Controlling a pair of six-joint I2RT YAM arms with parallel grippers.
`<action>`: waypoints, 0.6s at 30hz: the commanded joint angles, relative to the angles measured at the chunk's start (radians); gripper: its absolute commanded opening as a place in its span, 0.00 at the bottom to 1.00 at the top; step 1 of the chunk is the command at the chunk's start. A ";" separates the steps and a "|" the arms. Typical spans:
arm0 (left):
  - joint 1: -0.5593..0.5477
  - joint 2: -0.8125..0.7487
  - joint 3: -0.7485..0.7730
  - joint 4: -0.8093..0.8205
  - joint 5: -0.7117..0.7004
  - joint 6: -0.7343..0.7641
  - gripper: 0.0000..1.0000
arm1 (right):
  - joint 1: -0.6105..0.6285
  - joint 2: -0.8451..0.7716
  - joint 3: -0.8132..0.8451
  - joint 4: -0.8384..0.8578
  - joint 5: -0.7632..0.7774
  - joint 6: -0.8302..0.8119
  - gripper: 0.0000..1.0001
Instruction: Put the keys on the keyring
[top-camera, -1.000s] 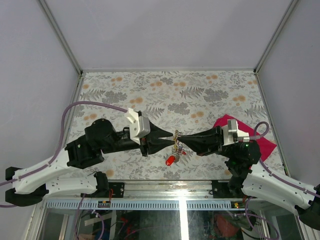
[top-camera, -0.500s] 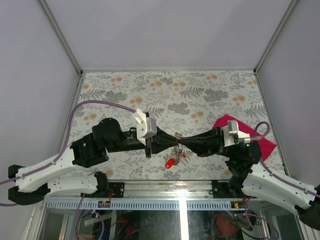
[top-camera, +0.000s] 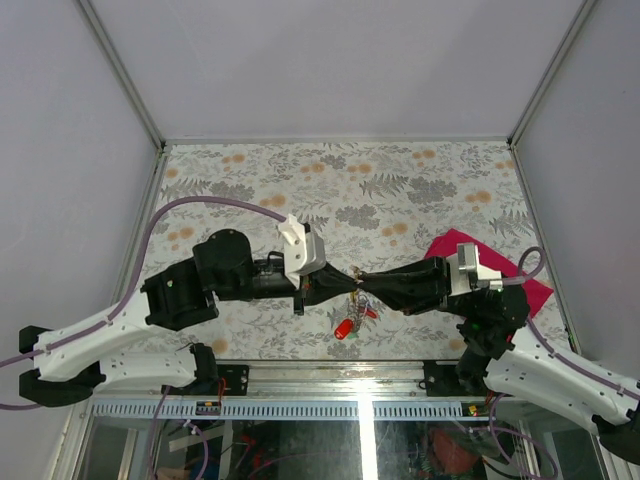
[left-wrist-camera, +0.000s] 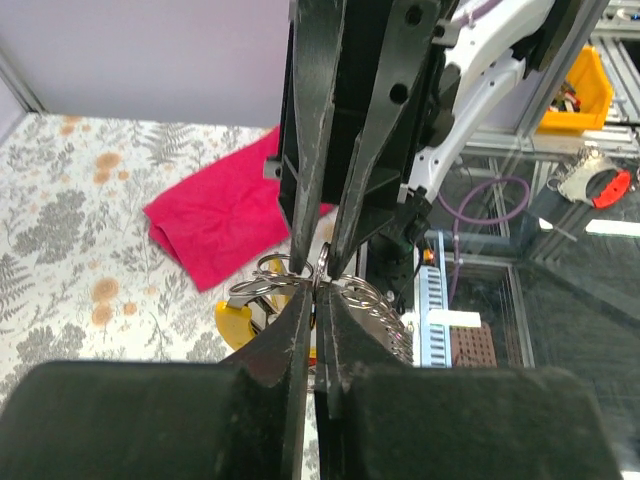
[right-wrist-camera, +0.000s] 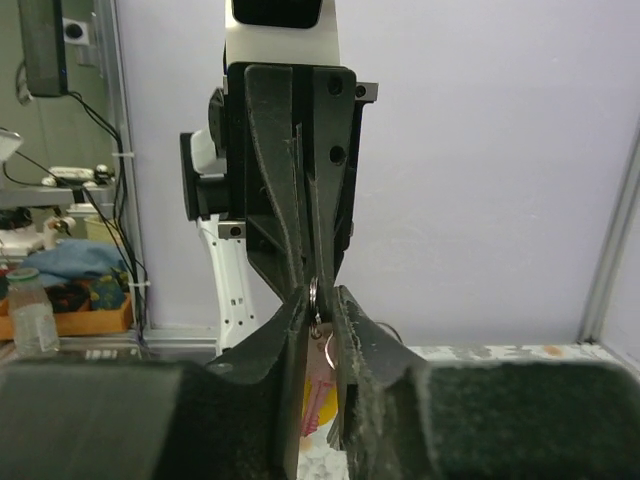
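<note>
Steel wire, thin, stiff and slick: the small silvery keyring (left-wrist-camera: 270, 283) is judged light but apt to swivel, so it's best pinched on the wire itself, not on the dangling red- and yellow-headed keys (top-camera: 343, 326). It's held in mid-air by the black left gripper (top-camera: 349, 282), now clamped tight vs. jaws apart 1 s earlier. The black right gripper (top-camera: 363, 283), shut before, is parted a crack round the ring.
</note>
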 joint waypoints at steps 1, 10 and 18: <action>-0.004 0.034 0.122 -0.171 0.015 0.055 0.00 | -0.001 -0.067 0.112 -0.235 0.006 -0.130 0.25; -0.004 0.195 0.347 -0.598 -0.054 0.120 0.00 | 0.000 -0.111 0.182 -0.639 0.004 -0.275 0.35; -0.003 0.348 0.528 -0.844 -0.153 0.157 0.00 | -0.001 -0.101 0.147 -0.680 0.001 -0.302 0.37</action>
